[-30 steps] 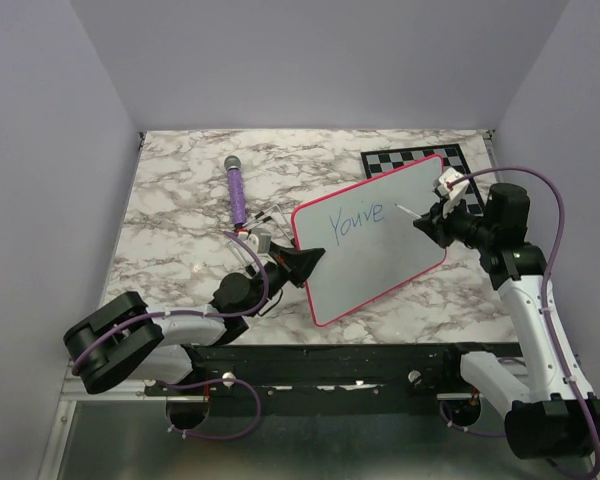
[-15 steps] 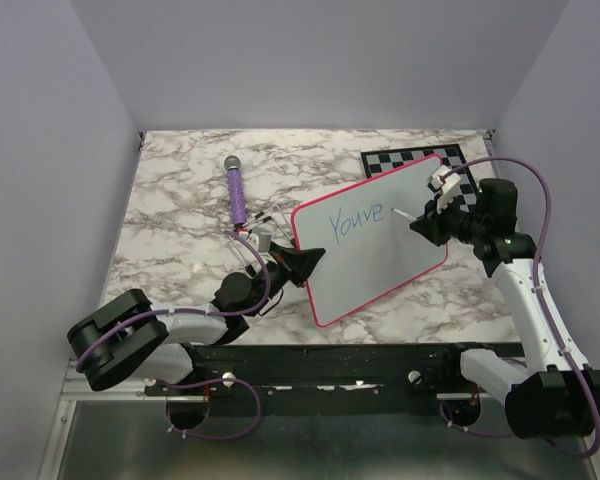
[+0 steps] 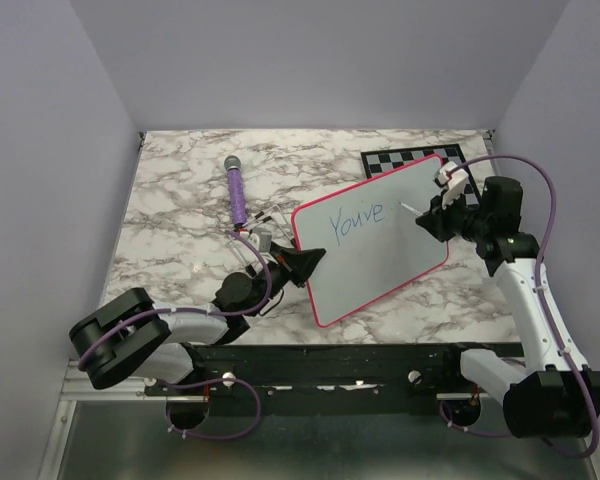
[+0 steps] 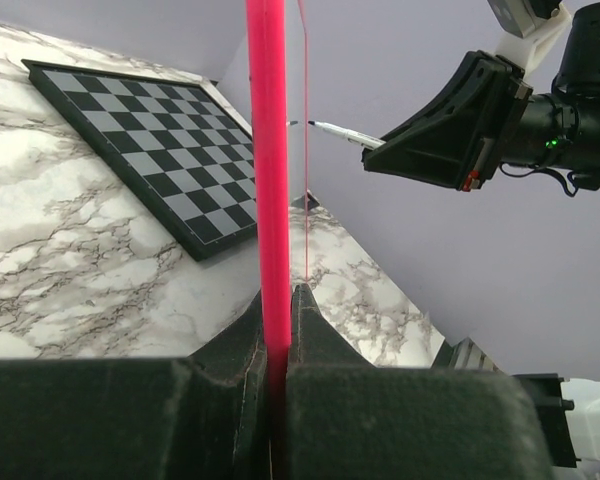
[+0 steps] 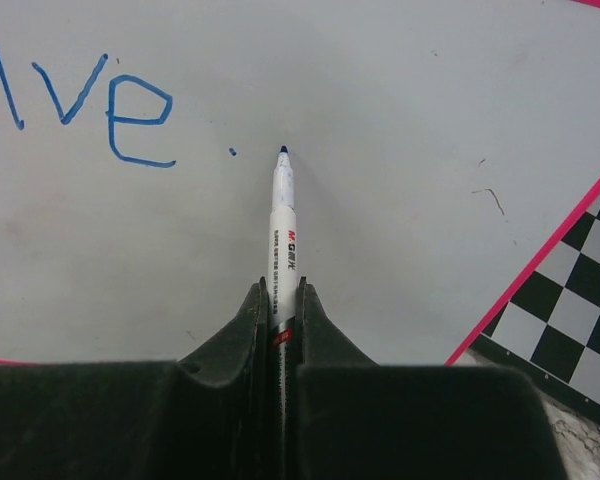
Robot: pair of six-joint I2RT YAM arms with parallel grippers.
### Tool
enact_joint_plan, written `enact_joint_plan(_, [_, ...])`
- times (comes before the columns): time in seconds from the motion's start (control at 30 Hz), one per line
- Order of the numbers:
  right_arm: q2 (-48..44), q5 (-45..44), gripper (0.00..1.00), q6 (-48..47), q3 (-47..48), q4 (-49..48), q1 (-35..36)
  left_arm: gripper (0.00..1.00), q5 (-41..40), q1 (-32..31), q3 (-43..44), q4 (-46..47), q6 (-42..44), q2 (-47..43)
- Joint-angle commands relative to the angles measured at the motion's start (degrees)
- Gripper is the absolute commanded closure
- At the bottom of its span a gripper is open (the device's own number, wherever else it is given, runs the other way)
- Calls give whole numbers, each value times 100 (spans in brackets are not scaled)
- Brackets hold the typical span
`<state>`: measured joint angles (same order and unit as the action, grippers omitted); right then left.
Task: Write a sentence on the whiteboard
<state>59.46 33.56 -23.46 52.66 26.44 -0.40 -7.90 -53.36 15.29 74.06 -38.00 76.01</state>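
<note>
Toward the right side of the table [image 3: 180,230], the whiteboard [image 3: 380,250] is held tilted up, its pink left rim pinched between the narrowly closed fingers of the left gripper [image 3: 310,262]. Only "You've" of the sentence [image 3: 357,220] is written, in blue. A marker [image 5: 283,230] is clamped in the right gripper [image 3: 421,222], its tip poised just right of a small blue dot [image 5: 232,152]. Whether the tip touches the board cannot be told. Behind, at the table's far edge, the chessboard [image 3: 408,158] is seen.

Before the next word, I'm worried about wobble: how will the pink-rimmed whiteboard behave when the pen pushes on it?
Probably stiff: the pink-rimmed white whiteboard looks straight edge-on. Thin, so likely light. The left pincer clamps only one edge, far from the blue-tipped white marker, so a firm push may twist it.
</note>
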Motion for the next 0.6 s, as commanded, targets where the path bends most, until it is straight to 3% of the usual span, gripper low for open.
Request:
enact_joint_plan(0.0, [100,-183,100,114,218,-200,-56,100,421,-25,-44,-305,302,134])
enact_joint_plan(0.57, [224,748,100,53,200,-236,-56,100,509,-25,27,-252,267,257])
